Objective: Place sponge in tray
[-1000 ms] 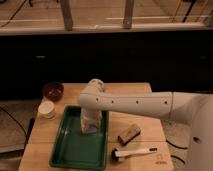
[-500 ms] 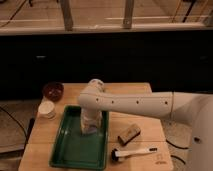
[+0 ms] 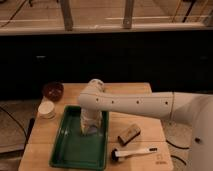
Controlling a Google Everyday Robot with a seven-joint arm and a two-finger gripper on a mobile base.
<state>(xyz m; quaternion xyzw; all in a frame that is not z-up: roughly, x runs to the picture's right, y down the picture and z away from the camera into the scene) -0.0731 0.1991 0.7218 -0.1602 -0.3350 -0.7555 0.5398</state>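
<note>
The dark green tray (image 3: 70,150) lies on the left half of the wooden table. My white arm reaches in from the right and bends down over the tray's upper right part. The gripper (image 3: 90,129) points straight down, well above the tray floor. A pale blue-grey sponge (image 3: 94,132) shows at the gripper's lower end, over the tray floor or resting on it. Whether the gripper still holds the sponge cannot be told.
A brown block with a tan top (image 3: 129,134) lies right of the tray, with a white-handled brush with a black head (image 3: 133,152) in front of it. A dark red bowl (image 3: 53,91) and a white cup (image 3: 47,109) stand at the table's left back. A dark wall runs behind.
</note>
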